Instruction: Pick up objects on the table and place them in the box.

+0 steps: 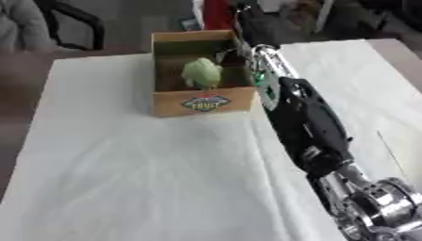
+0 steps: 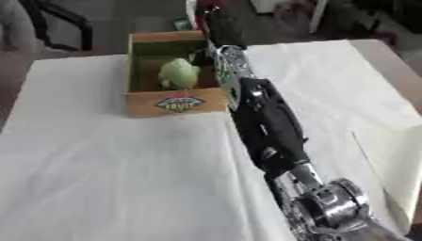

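Left eye view shows the white table [image 1: 124, 179] bare in the near half, with the right arm [image 1: 305, 122] running from the near right corner up toward the far centre; past the black forearm the right hand [image 1: 246, 30] sits at the far right rim of the box [image 1: 202, 104], too dark and blurred to tell whether its fingers are curled or straight; the left hand appears in neither view; inside the cardboard box, against its near wall, lies the green object [image 1: 202, 73], rounded and pale, already placed; it looks light and likely soft or smooth-skinned, so it would best be cupped around its widest part, not pinched at the top.
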Motion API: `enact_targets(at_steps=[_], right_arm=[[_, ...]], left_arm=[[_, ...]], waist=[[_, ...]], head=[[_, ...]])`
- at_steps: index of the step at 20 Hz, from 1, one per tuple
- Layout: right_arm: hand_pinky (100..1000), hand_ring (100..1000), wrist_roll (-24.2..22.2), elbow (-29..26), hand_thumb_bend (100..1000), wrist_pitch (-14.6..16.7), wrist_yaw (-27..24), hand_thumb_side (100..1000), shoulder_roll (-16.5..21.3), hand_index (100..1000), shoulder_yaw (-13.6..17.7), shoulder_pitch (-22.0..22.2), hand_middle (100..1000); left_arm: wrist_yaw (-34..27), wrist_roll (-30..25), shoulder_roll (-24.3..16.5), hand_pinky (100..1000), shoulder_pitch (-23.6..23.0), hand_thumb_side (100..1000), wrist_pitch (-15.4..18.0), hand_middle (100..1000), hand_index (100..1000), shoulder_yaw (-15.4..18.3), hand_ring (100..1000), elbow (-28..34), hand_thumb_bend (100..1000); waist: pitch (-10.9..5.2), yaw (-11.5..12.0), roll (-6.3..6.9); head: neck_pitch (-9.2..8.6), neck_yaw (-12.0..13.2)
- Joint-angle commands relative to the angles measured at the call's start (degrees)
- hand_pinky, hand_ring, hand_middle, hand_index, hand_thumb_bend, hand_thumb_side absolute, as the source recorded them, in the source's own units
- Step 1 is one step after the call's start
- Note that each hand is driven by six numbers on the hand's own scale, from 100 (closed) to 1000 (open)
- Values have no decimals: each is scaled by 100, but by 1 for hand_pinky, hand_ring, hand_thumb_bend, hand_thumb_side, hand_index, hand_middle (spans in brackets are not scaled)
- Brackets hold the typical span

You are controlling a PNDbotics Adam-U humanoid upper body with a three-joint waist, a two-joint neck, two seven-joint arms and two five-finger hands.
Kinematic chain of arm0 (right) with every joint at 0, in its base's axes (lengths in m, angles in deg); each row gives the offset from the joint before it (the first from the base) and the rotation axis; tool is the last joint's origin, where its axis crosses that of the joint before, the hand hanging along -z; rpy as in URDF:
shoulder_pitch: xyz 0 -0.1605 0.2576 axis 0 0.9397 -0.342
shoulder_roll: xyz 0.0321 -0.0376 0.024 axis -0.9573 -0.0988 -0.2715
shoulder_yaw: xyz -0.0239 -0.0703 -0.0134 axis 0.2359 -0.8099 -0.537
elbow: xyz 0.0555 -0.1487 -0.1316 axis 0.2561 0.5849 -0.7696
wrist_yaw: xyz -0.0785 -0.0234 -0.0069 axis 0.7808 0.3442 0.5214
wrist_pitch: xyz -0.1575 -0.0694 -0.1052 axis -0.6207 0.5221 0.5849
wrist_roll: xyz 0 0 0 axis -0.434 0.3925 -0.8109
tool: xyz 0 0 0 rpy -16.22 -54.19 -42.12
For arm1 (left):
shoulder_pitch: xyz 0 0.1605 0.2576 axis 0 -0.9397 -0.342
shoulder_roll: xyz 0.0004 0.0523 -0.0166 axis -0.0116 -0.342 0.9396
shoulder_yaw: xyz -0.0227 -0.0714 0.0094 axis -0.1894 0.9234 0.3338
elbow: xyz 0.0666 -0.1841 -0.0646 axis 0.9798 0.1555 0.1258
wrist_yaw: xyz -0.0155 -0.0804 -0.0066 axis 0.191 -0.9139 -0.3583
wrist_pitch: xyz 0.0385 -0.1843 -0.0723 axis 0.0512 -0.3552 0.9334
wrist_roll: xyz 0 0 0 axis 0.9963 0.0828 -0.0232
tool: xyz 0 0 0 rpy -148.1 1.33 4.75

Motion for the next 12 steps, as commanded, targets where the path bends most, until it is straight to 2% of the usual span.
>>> enact_targets(at_steps=[1, 4, 8, 12], right_arm=[[656, 760, 148, -211, 465, -33, -435, 146, 355, 807, 61, -12, 689], [646, 759, 292, -300, 449, -60, -920, 136, 551, 800, 160, 157, 676], [634, 756, 473, -413, 443, 108, -1881, 128, 844, 791, 226, 449, 664], [627, 754, 552, -424, 443, 245, -2613, 132, 1130, 785, 232, 742, 655]], left_arm=[[1, 31, -106, 743, 35, 421, 12, 602, 626, 43, 671, 70, 236], [5, 40, -112, 742, 22, 421, 14, 602, 626, 49, 670, 69, 236], [6, 60, -119, 743, 1, 421, 13, 602, 626, 62, 670, 66, 236], [5, 73, -128, 743, -14, 421, 15, 602, 626, 71, 670, 67, 237]], waist=[[-124, -29, 9], [-134, -73, 2], [-133, -113, -8], [-132, -140, -12]], head=[[-5, 28], [4, 55], [7, 90], [21, 111]])
